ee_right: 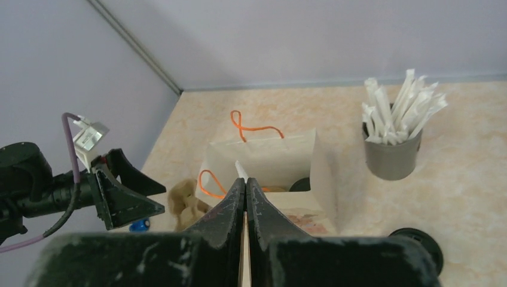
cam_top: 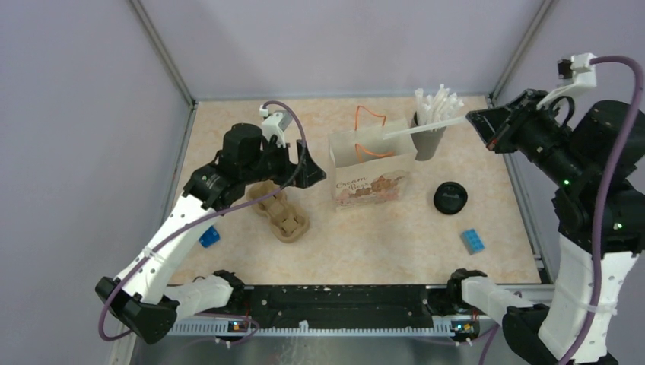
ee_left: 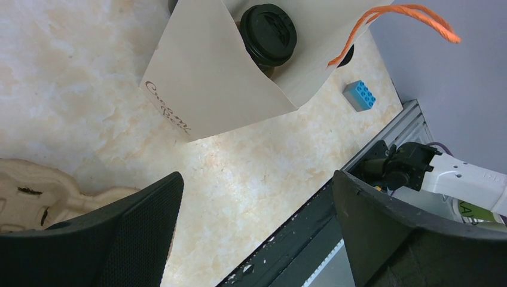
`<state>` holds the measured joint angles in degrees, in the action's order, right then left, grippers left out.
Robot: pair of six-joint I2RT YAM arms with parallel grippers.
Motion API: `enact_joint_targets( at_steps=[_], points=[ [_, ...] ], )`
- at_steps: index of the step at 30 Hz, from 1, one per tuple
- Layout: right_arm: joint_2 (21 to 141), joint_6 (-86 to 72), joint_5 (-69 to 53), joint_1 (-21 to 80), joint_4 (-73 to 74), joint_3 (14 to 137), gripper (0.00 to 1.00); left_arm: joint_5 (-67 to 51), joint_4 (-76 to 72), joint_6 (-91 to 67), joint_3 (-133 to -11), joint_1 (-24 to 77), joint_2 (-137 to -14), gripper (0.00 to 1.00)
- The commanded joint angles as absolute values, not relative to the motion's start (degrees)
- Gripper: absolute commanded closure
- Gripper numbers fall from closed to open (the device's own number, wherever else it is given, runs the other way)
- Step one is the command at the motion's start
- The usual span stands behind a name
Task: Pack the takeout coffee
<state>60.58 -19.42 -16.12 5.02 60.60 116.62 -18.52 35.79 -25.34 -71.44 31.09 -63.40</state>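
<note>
A paper bag (cam_top: 370, 170) with orange handles stands mid-table. A coffee cup with a black lid (ee_left: 268, 34) sits inside it. My right gripper (cam_top: 481, 124) is shut on a white wrapped straw (cam_top: 426, 128) and holds it level, its tip above the bag's open top (ee_right: 240, 170). My left gripper (cam_top: 313, 172) is open and empty, just left of the bag, above the brown cardboard cup carrier (cam_top: 283, 215).
A grey cup of several wrapped straws (cam_top: 431, 129) stands right of the bag. A spare black lid (cam_top: 449, 198) lies at the right. Two blue bricks (cam_top: 472, 240) (cam_top: 209, 236) lie on the table. The metal rail (cam_top: 342, 304) runs along the near edge.
</note>
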Motion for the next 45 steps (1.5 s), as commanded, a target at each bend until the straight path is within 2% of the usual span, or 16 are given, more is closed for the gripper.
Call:
enact_joint_targets(
  at_steps=[1,17,33,36,40,42,43,44,45],
  points=[
    [59.0,-26.2,-21.4,4.6,50.8,108.0,1.0,-18.2,34.0,-25.2,-71.5,30.8,-61.2,0.01],
    [59.2,-30.8,-27.1,4.6,32.5,85.4,1.0,-15.3,32.3,-27.0,-69.5,30.8,-58.0,0.01],
    [68.5,-33.2,-29.3,11.7,22.9,78.2,1.0,-13.4,30.5,-28.0,-66.4,30.8,-57.8,0.01],
    [69.9,-31.1,-29.5,11.7,25.7,80.9,0.81,-12.6,30.9,-27.1,-67.5,30.8,-58.1,0.01],
    [68.7,-26.4,-23.1,11.7,33.3,85.6,0.38,-10.5,32.7,-25.2,-70.6,30.8,-59.5,0.01],
    [67.9,-24.3,-20.3,11.6,37.7,88.3,0.25,-9.9,33.1,-24.5,-72.4,30.8,-60.3,0.01],
    [67.6,-23.3,-19.3,11.6,40.0,89.9,0.15,-9.7,33.0,-24.3,-73.3,30.8,-60.6,0.01],
    [67.2,-22.1,-18.4,11.6,42.6,91.4,0.09,-9.6,32.9,-24.1,-74.2,30.8,-60.9,0.01],
    [67.0,-21.1,-17.6,11.7,46.0,92.8,0.08,-9.9,32.3,-23.6,-75.1,30.8,-61.3,0.01]
  ],
)
